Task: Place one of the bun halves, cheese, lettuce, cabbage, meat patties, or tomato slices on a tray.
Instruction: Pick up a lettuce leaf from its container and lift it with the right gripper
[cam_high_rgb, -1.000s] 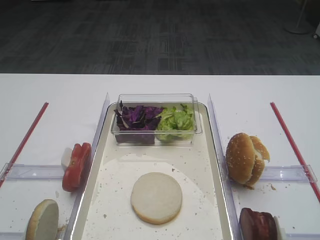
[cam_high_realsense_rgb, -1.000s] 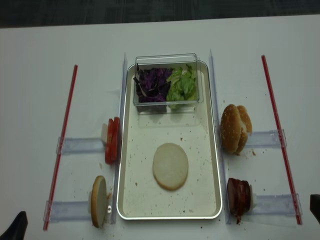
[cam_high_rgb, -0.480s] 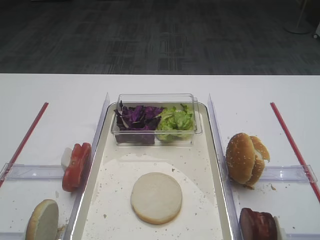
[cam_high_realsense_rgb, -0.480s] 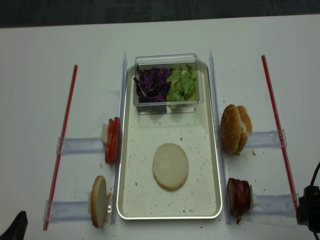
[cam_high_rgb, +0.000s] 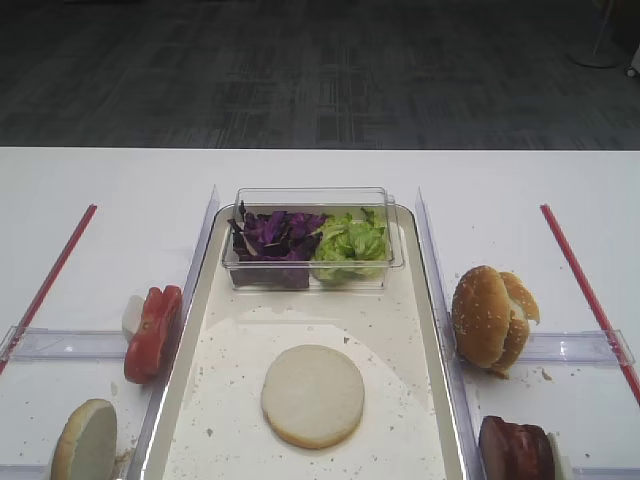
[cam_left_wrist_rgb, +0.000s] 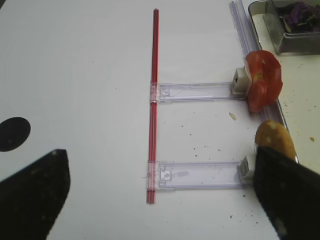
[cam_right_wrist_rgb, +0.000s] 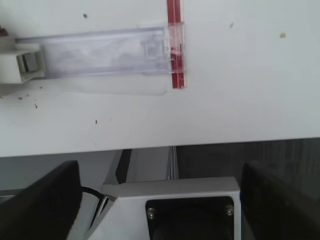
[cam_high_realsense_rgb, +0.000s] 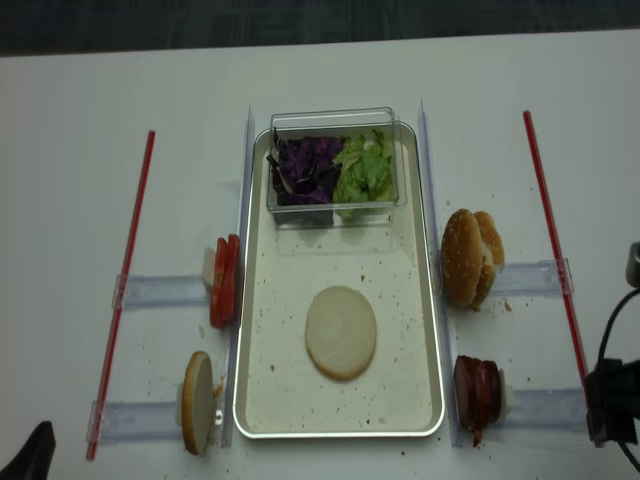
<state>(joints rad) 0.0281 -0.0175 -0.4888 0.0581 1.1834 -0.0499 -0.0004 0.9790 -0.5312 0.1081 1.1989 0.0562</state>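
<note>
A pale bun half (cam_high_realsense_rgb: 341, 332) is seen lying cut face up at the middle of the tray (cam_high_realsense_rgb: 255, 400), while the right gripper (cam_right_wrist_rgb: 160, 200) at four o'clock and the left gripper (cam_left_wrist_rgb: 160, 200) at seven o'clock are held with fingers wide, grasping nothing.

Two high cameras looked down on the same tray (cam_high_rgb: 425, 300): one slanted from the front, one nearly overhead. Each wrist camera sat close above the surface (cam_left_wrist_rgb: 75, 75), looking ahead of its gripper, the left one sharing the tomato slices (cam_left_wrist_rgb: 262, 80).
</note>
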